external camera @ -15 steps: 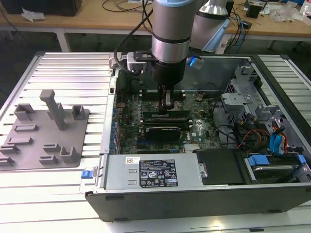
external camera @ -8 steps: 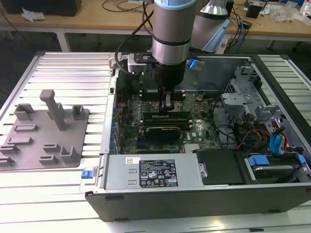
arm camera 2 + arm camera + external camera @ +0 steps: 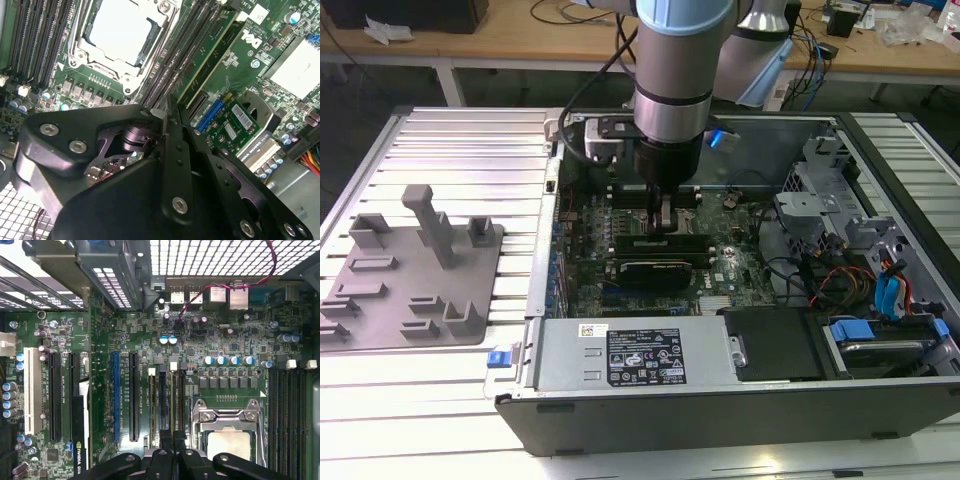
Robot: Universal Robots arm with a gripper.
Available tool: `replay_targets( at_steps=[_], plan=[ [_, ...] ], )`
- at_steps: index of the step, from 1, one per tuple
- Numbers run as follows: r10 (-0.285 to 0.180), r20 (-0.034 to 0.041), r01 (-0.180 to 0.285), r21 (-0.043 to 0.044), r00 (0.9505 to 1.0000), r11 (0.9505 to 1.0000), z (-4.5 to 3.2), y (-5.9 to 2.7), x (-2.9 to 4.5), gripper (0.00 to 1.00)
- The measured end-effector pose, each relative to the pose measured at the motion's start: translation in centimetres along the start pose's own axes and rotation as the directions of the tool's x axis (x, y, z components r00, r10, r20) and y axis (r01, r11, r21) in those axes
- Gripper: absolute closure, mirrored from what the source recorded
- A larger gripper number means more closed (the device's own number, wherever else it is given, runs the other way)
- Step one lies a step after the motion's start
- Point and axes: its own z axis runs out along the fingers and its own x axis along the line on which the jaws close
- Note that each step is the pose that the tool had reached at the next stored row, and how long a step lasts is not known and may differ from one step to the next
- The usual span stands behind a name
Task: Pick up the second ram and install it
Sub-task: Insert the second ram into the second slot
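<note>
In the middle of the exterior view, the arm is reaching straight down into the open computer case [image 3: 720,425], and the gripper [image 3: 665,213] is hanging low over the motherboard [image 3: 100,325]. In the second wrist view its fingers [image 3: 175,150] are lying drawn together, with the tips right at the row of memory slots [image 3: 170,55] beside the processor socket [image 3: 120,30]. The second ram [image 3: 212,52], as I'm reading it, is the long green stick standing in a slot there, its near end running up to the fingertips. Whether they're pinching its edge or only bearing on it, I cannot tell. So this is looking like the seating stage. Doing it well, I'd judge, is calling for a push straight down, the stick held upright in its slot, and pressure shared along its length rather than loaded on one end. The white latch [image 3: 157,114] at the slot's end is the thing to watch as the sign it's home
</note>
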Motion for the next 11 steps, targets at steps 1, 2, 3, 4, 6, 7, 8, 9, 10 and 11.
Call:
replay_targets(
  at_steps=[1, 2, 3, 4, 6, 7, 8, 9, 10, 11],
  plan=[
    [0.0, -0.0002, 0.0, 0.0, 1.0, 1.0, 0.01, -0.05, 0.0, 0.91],
    [0.0, 0.0002, 0.0, 0.0002, 1.0, 1.0, 0.08, -0.15, -0.01, 0.91],
    [0.0, -0.0001, 0.0, 0.0, 1.0, 1.0, 0.11, -0.19, 0.0, 0.91],
    [0.0, 0.0004, 0.0, 0.0002, 1.0, 1.0, 0.22, -0.19, -0.01, 0.91],
    [0.0, 0.0, 0.0, 0.0, 1.0, 1.0, 0.3, -0.19, 0.0, 0.91],
    [0.0, 0.0002, 0.0, 0.0001, 1.0, 1.0, 0.38, -0.2, -0.01, 0.91],
    [0.0, 0.0002, 0.0, 0.0001, 1.0, 1.0, 0.46, -0.2, -0.04, 0.91],
    [0.0, 0.0005, 0.0, 0.0001, 1.0, 1.0, 0.54, -0.2, -0.09, 0.91],
    [0.0, 0.0004, 0.0, 0.0, 1.0, 1.0, 0.57, -0.19, -0.09, 0.91],
    [0.0, 0.0005, 0.0, 0.0, 1.0, 1.0, 0.59, -0.19, -0.1, 0.91]
  ],
)
